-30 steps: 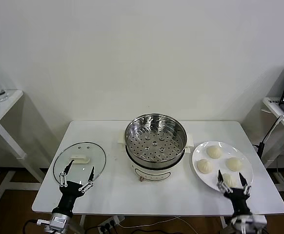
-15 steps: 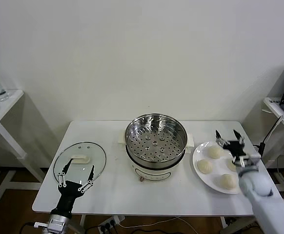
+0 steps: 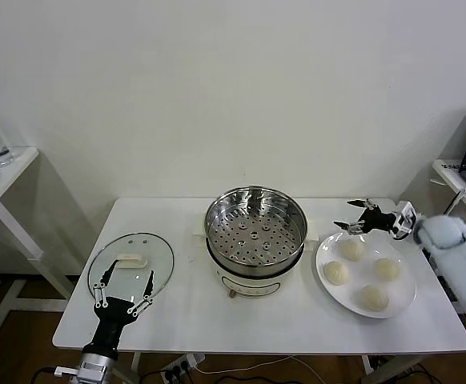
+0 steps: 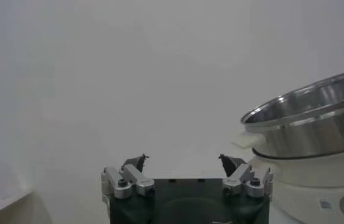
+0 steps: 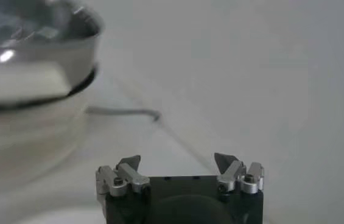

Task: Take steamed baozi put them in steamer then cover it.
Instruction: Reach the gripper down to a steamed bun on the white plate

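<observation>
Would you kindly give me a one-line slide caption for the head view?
Open right gripper above plate of four baozi; steamer uncovered, cover by left gripper.

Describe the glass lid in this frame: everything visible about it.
The cover is a round, clear glass lid with a thin metal rim and a white oblong handle at its middle. It lies flat on the white table, handle up, at the near left, apart from the steamer. The open left gripper overlaps its near edge; they do not touch.
</observation>
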Controlling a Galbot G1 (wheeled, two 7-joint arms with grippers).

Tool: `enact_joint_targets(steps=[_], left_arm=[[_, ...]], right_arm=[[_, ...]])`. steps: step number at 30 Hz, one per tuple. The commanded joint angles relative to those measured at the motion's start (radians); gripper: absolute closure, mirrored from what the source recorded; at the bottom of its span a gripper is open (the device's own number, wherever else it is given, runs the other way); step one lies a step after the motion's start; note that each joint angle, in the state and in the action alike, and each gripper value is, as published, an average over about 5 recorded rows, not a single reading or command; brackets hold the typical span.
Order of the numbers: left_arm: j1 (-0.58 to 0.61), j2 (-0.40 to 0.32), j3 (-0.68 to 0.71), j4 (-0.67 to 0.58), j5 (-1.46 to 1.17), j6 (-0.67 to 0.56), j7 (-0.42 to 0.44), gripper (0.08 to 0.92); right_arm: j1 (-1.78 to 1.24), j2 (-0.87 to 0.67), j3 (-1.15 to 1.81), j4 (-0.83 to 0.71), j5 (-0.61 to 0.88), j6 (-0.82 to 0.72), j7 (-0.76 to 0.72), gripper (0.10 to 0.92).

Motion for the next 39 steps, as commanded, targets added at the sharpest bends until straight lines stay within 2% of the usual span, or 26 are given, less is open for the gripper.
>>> enact_joint_targets(steps=[1,17,39], left_arm=[[0.018,-0.006,-0.003,-0.019,0.003,-0.002,-0.003,0.177],[0.035,-0.014,-0.008,-0.036,0.004,-0.003,-0.008,0.177],[0.033,-0.016,-0.009,-0.032,0.003,-0.005,-0.013,0.177]], right_arm=[[0.252,0.037,-0.240,-0.152,-0.298,0.029,-0.301,0.203],[0.226,0.181,-0.189,-0.313,-0.465,0.079,-0.184,0.203],[0.209,0.270,-0.152,-0.407,-0.541,0.115,-0.177,0.214]])
